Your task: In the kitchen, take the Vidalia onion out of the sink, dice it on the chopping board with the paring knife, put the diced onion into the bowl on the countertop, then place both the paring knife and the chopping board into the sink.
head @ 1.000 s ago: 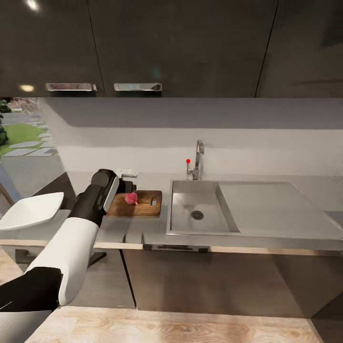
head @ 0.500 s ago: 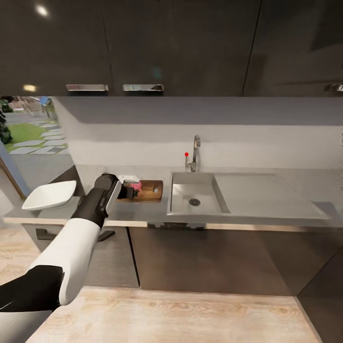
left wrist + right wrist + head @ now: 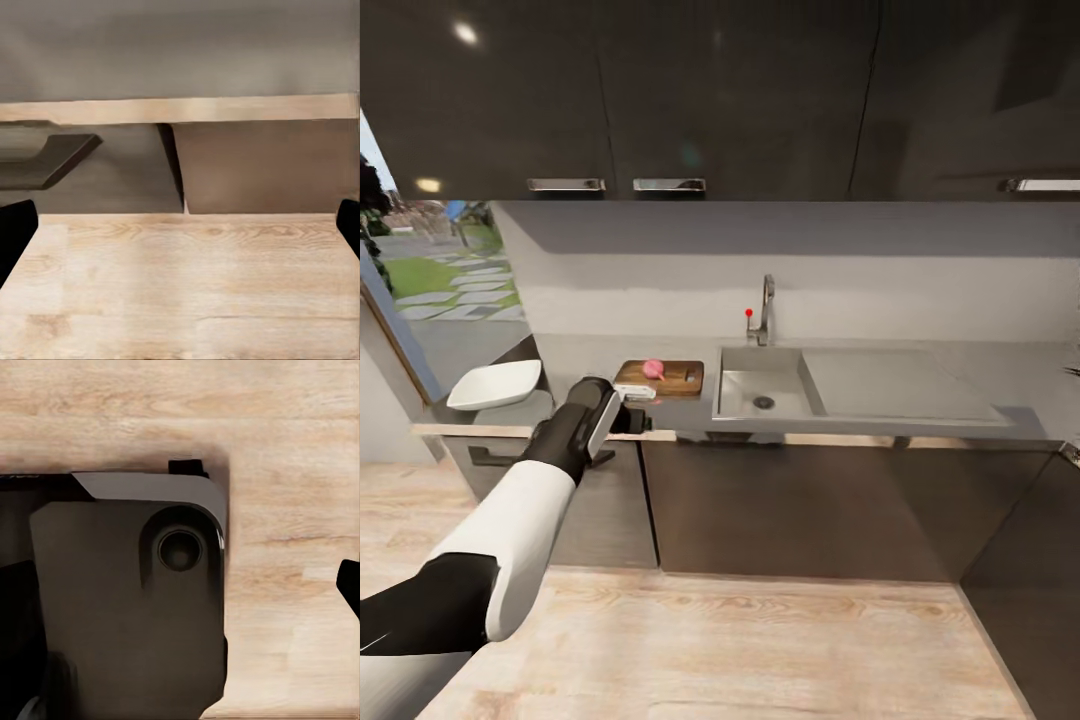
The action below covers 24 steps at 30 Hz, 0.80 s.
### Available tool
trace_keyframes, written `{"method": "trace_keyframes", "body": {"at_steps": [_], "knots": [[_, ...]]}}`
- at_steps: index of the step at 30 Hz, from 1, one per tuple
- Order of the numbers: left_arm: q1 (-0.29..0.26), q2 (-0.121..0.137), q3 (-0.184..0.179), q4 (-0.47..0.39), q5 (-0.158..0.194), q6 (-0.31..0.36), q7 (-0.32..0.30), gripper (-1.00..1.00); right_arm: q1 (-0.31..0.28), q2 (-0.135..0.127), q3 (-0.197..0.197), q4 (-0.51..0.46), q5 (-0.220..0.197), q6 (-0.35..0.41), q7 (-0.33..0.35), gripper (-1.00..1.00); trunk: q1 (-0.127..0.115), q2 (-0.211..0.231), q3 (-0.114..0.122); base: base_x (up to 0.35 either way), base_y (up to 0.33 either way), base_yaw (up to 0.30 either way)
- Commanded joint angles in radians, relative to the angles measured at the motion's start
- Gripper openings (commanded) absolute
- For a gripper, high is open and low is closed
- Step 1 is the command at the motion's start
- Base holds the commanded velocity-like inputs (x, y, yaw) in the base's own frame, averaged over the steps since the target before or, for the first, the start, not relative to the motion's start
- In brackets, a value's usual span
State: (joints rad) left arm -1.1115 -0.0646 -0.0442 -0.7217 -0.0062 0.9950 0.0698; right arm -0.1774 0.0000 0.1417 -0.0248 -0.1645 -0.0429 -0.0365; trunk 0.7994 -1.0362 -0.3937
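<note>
1. I am looking at a long grey countertop (image 3: pixel 860 415) far in front of me. It is sitting on top of dark cabinets (image 3: pixel 790 510). More dark cupboards (image 3: pixel 710 90) are hanging high on the wall.
2. A wooden floor (image 3: pixel 760 650) is lying between me and the cabinets.
3. My left arm (image 3: pixel 510 520) is reaching forward on the left. It is white, with a black part near the wrist.
4. The sink (image 3: pixel 760 393) is sitting in the middle of the countertop. Its flat drainboard is lying to the right of the basin. The curved tap (image 3: pixel 765 310) with the red dot is standing at the far edge.
5. The bowl (image 3: pixel 495 385) is resting on the left end of the countertop, well apart from the sink.
6. The chopping board (image 3: pixel 660 376) is lying just left of the sink.
7. My left gripper (image 3: pixel 638 408) is hanging near the front edge of the countertop, a little nearer to me than the board. In the left wrist view its two dark fingertips (image 3: pixel 15 232) are standing wide apart with nothing between them.
8. The Vidalia onion (image 3: pixel 653 369) is sitting on the chopping board. It is small, round and pink.
9. In the right wrist view one dark fingertip (image 3: pixel 349 585) is showing over the floor. I cannot tell if that hand is open or closed.
</note>
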Motion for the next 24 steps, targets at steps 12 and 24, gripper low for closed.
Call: {"method": "trace_keyframes", "body": {"at_steps": [12,24], "knots": [[-0.001,-0.016,-0.002,0.125,0.000,-0.017,-0.002,1.00,0.000,0.001,0.006,-0.010,-0.010,-0.022,-0.002,1.00,-0.001,-0.001,-0.001,-0.337,0.000,0.000],[-0.001,-0.034,-0.003,0.620,0.000,-0.523,-0.005,1.00,0.000,-0.003,0.004,-0.038,-0.030,-0.144,-0.010,1.00,-0.001,-0.001,-0.001,-0.105,0.000,0.000]]}}
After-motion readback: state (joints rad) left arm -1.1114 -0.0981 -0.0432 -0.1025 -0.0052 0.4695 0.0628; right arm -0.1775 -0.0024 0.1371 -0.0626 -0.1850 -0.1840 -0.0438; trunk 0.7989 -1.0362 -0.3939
